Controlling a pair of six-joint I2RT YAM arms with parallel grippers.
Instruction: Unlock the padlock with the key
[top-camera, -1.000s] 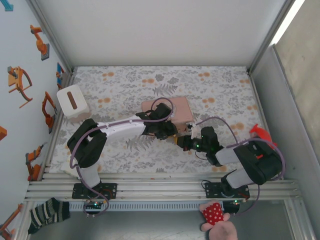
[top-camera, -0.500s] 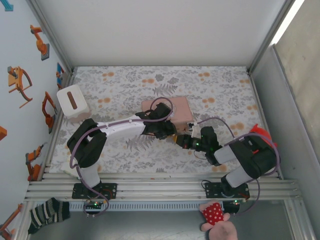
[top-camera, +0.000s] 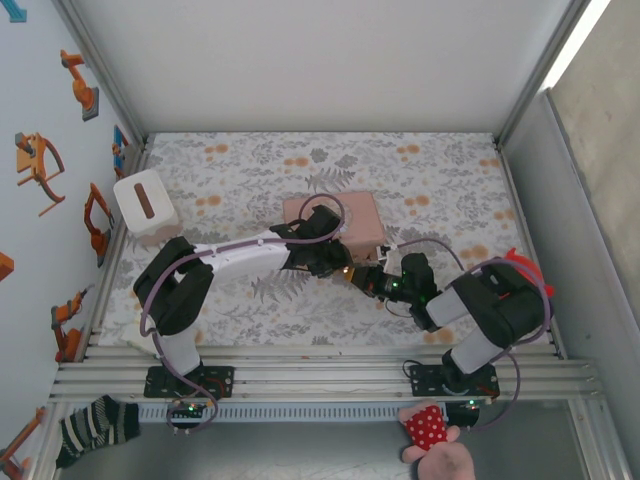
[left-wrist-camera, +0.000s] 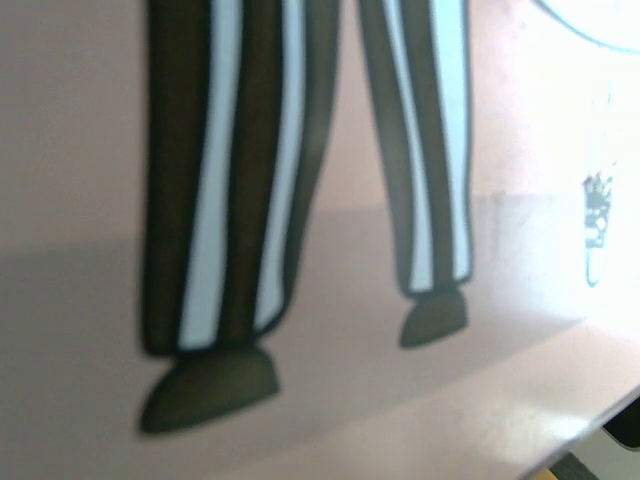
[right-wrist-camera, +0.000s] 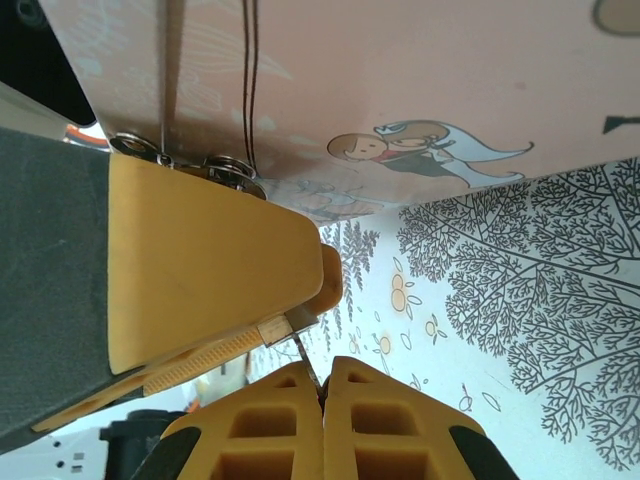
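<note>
Meeting at the near edge of a pink box (top-camera: 350, 212), the left hand (top-camera: 336, 264) and right hand (top-camera: 359, 279) come tip to tip low over the worktop (top-camera: 250, 170). The padlock (right-wrist-camera: 276, 328) shows in the right wrist view as a tiny brass-coloured sliver with a dull metal sheen. It sits at the tip of the left hand's broad yellow finger (right-wrist-camera: 210, 260), just above the right hand's fingertips. A thin, bright steel blade, seemingly the key (right-wrist-camera: 306, 364), runs from that sliver down into the seam of the right hand's two yellow fingers, which are pressed together on it. Whether the left hand is clamped on the padlock cannot be told from these views.

The yellow finger is smooth, wedge-shaped plastic with a ribbed strip along its lower edge. Two flat silver rings (right-wrist-camera: 226, 168) lie against its upper edge beside a fine dark wire. The box is glossy card printed with a cartoon couple; the left wrist view looks close on the striped trousers and dark shoes. The worktop wears a pale cloth patterned with grey leaves and small orange flowers.
</note>
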